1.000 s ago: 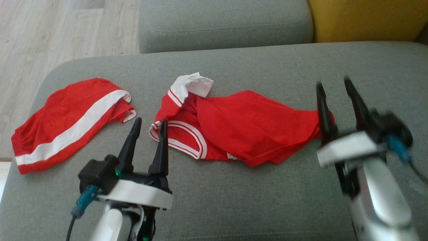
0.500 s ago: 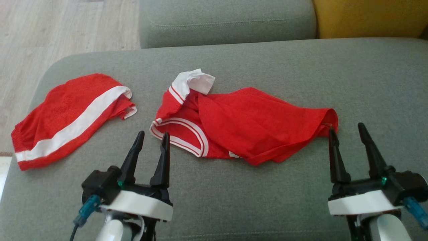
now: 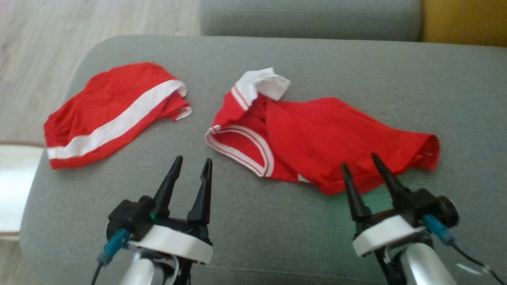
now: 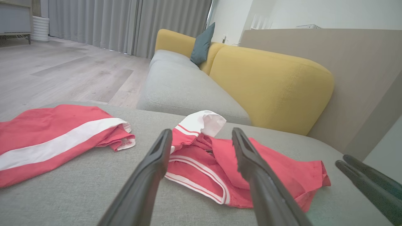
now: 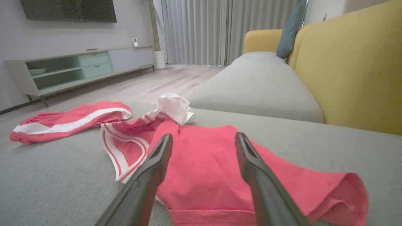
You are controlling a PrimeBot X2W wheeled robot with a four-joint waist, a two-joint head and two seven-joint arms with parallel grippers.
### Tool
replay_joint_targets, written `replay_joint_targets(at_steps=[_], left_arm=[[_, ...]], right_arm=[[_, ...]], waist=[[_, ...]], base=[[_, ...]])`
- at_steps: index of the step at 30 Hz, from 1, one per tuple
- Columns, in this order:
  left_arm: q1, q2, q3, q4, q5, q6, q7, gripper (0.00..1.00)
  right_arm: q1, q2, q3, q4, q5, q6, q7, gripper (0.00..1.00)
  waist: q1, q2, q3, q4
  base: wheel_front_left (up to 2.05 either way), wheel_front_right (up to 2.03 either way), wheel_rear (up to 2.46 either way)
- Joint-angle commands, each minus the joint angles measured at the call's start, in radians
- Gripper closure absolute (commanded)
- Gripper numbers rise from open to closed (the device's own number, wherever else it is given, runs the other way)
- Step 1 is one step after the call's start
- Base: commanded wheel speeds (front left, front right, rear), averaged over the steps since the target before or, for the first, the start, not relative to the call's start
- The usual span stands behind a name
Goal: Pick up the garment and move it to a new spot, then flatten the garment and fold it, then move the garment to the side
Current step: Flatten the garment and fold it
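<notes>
Seemingly little of the task is done yet. The shirt (image 3: pixel 317 142) is lying crumpled in the middle of the head view on the grey seat (image 3: pixel 277 237), its white sleeve end turning up at the heap's upper left and its red body bunching out toward the right. It is neither flattened nor folded, and nothing is holding it. So, as I am judging it, the pick-up, the flattening, the fold and the move aside are all still waiting. Red shorts (image 3: pixel 115 114) with a white stripe are lying apart at the left of the frame, near the seat's edge.

The left gripper (image 3: pixel 194 159) is hovering at the lower left, jaws spread and empty, pointing at bare seat just left of the striped neckline. The right gripper (image 3: pixel 359 160) is standing at the lower right, jaws likewise wide and gripping nothing. Its tips are overlapping the shirt's lower hem in the picture, and whether they are touching cloth I cannot tell.

Against half a second ago, the whole picture is sitting further right and higher, so the camera is turning, not the clothes; the shirt is keeping its shape. The right gripper, then beyond the shirt's right end, is now coming in before the middle of the hem. The left gripper is holding much the same place.
</notes>
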Motion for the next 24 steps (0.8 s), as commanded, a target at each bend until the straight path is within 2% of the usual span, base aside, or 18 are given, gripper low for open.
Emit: replay_joint_targets(at_steps=[1, 9, 20, 21, 22, 23, 24], left_arm=[[-0.058, -0.002, 0.027, -0.029, 0.001, -0.005, -0.005, 0.0], [-0.064, -0.002, 0.014, -0.015, -0.005, -0.004, -0.005, 0.0], [-0.077, -0.002, 0.017, -0.014, -0.009, -0.003, -0.005, 0.0], [-0.079, -0.002, 0.016, -0.013, -0.009, -0.002, -0.005, 0.0], [-0.081, -0.002, 0.015, -0.013, -0.007, -0.002, -0.005, 0.0], [-0.083, -0.002, 0.015, -0.013, -0.006, -0.001, -0.005, 0.0], [-0.083, -0.002, 0.016, -0.013, -0.006, 0.0, -0.005, 0.0]], right_arm=[[-0.056, -0.004, 0.039, 0.002, -0.012, -0.001, 0.011, 0.0], [-0.112, -0.004, 0.03, 0.209, -0.086, -0.001, 0.072, 0.0], [-0.139, -0.004, -0.014, 0.315, -0.157, -0.001, 0.054, 0.0], [-0.144, -0.004, -0.014, 0.322, -0.159, -0.001, 0.051, 0.13], [-0.15, -0.004, -0.016, 0.328, -0.16, -0.001, 0.048, 0.82], [-0.156, -0.004, -0.018, 0.332, -0.165, -0.001, 0.045, 1.0], [-0.16, -0.004, -0.019, 0.334, -0.165, -0.001, 0.042, 1.0]], waist=[[0.0, 0.0, 0.026, 0.038], [0.0, 0.0, 0.057, 0.114], [0.0, 0.0, 0.075, 0.115], [0.0, 0.0, 0.076, 0.112], [0.0, 0.0, 0.076, 0.108], [0.0, 0.0, 0.076, 0.103], [0.0, 0.0, 0.075, 0.098]], base=[[0.0, 0.0, 0.0], [0.0, 0.0, 0.0], [0.0, 0.0, 0.0], [0.0, 0.0, 0.0], [0.0, 0.0, 0.0], [0.0, 0.0, 0.0], [0.0, 0.0, 0.0]])
